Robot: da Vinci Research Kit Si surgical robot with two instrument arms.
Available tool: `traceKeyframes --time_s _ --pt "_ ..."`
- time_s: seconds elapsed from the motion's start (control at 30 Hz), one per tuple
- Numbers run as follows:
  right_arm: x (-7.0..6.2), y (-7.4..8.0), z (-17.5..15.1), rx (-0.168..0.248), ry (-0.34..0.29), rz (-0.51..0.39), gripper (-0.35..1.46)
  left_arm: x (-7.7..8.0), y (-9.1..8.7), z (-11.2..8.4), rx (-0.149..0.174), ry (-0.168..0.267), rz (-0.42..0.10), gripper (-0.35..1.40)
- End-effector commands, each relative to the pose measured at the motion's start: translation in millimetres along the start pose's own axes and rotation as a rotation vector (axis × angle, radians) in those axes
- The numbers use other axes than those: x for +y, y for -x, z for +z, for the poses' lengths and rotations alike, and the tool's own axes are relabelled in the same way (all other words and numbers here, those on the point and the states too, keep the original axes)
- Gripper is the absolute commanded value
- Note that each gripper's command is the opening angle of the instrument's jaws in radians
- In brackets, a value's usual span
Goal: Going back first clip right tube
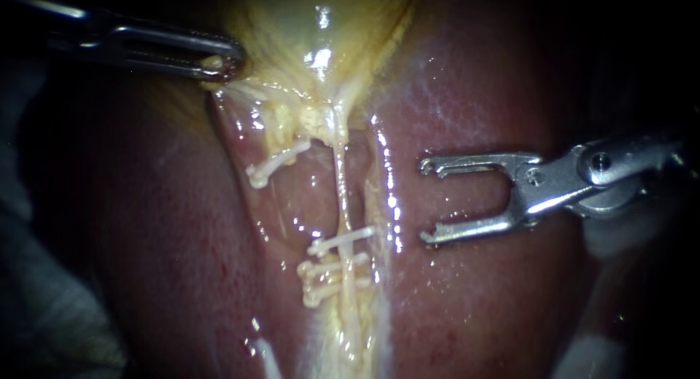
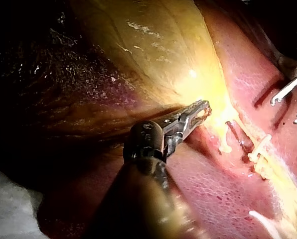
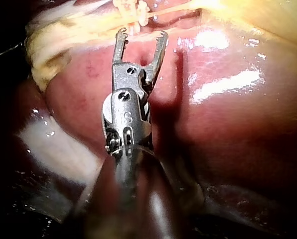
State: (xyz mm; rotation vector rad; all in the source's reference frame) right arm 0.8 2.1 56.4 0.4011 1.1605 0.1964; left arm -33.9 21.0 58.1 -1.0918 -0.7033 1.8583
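Jaws spread wide and empty, the right tool [image 1: 424,200] hangs over the liver [image 1: 496,299] just beside the right tube [image 1: 340,197]. The tube carries a cluster of white clips [image 1: 334,268]. The left tool [image 1: 219,62] clamps the yellow edge of the gallbladder [image 1: 306,29].
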Motion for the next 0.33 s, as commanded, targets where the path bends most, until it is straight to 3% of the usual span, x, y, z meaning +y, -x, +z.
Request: traceKeyframes --time_s 0.03,0.33 --pt "0.0 0.0 0.0 0.000 0.000 0.000 0.49 0.0 0.1 0.2 -0.003 0.004 0.001 -0.35" --pt "0.0 -0.1 -0.1 0.000 0.000 0.001 0.49 -0.1 0.3 0.3 -0.005 0.007 0.002 -0.35"
